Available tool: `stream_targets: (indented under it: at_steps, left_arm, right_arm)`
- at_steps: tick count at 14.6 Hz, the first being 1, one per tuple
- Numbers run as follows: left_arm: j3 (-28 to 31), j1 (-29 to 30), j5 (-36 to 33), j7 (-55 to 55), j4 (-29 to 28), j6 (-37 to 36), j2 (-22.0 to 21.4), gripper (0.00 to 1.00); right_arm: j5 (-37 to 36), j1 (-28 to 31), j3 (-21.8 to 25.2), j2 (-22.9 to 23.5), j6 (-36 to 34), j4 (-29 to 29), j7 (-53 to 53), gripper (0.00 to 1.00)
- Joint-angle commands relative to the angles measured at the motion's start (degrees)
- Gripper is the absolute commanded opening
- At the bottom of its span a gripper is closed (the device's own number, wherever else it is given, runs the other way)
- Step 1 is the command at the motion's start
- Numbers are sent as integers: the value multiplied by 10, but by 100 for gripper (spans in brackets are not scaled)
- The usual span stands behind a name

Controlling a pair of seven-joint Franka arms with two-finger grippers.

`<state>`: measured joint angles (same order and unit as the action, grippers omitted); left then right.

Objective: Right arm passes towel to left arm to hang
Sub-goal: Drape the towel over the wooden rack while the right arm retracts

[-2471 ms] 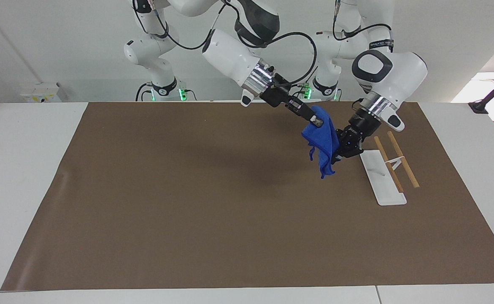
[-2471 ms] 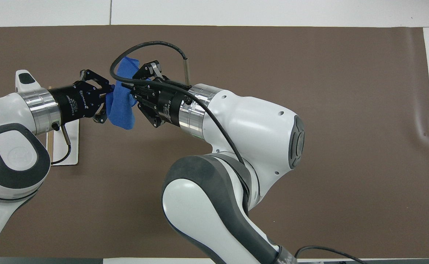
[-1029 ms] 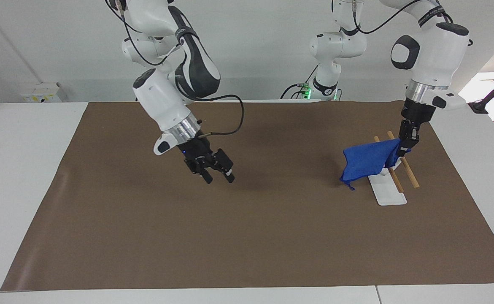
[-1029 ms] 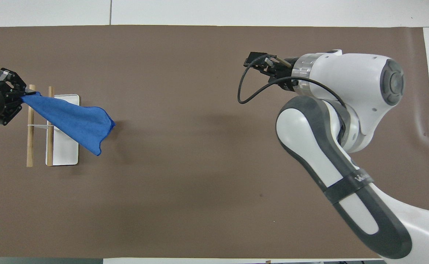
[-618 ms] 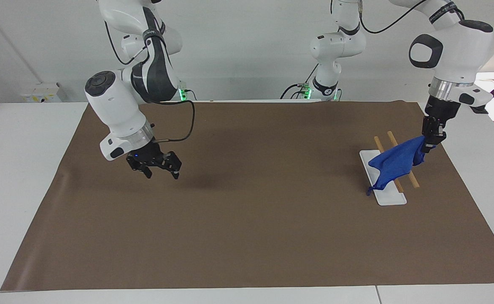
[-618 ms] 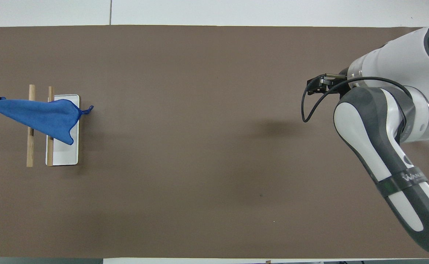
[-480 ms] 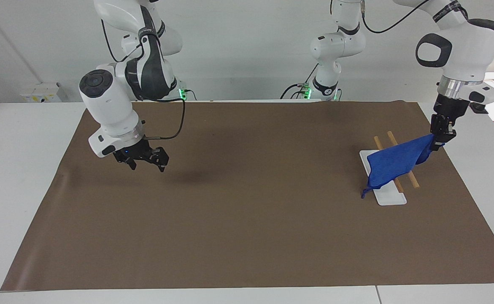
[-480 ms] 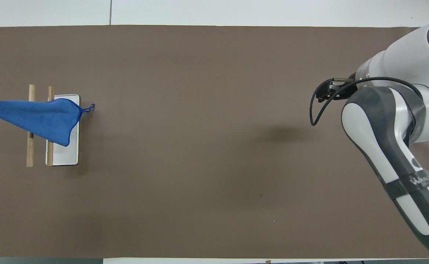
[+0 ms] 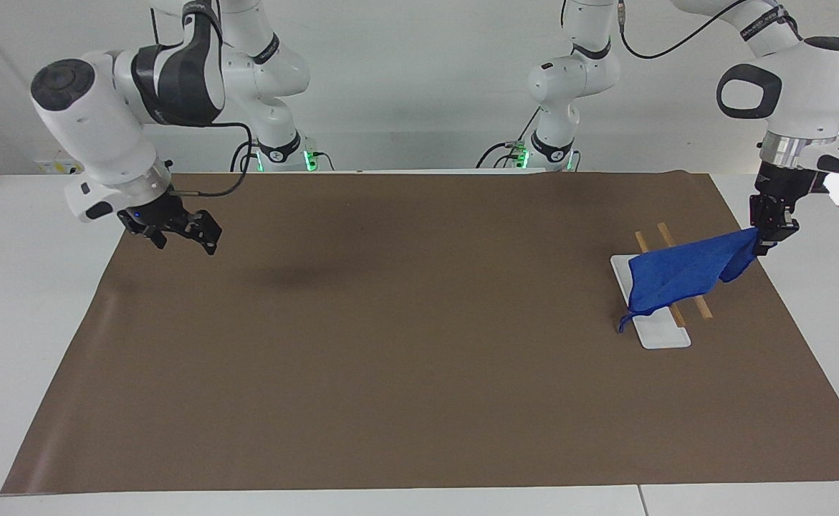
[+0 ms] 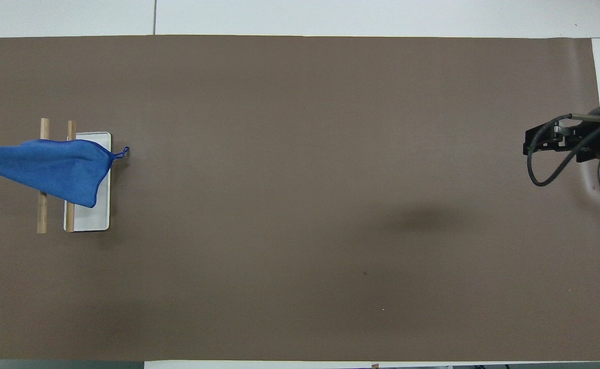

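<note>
The left claw pinched one corner of the blue towel, which lay stretched over the two wooden bars of the rack, so it could hang there. The right claw was drawing back with fingers apart above the table's other end.

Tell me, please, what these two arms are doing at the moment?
The left gripper holds one corner of the blue towel and has it stretched over the two wooden rails of the rack at the left arm's end of the table. The towel lies across the rails but is not released. The right gripper, open and empty, is still moving back over the right arm's end.
</note>
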<state>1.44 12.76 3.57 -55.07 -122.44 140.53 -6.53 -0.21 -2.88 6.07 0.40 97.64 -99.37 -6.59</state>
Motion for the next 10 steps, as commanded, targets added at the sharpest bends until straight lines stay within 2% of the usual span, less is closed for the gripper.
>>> stream_targets:
  at_steps: [1,4,7,10]
  left_arm:
    - [-6,8,-10,3,-21,41,20,0]
    - [-6,23,-10,3,-21,55,41,0]
    - [-6,28,-10,3,-22,63,50,0]
    - [-6,45,-9,1,-32,66,53,0]
  right_arm:
    - [-27,-3,-6,-7,-92,78,6,100]
    - [-17,-6,-9,6,-160,153,6,100]
    - [-8,-8,-8,-21,-151,93,3,100]
    - [-5,-1,-5,-22,-130,88,7,100]
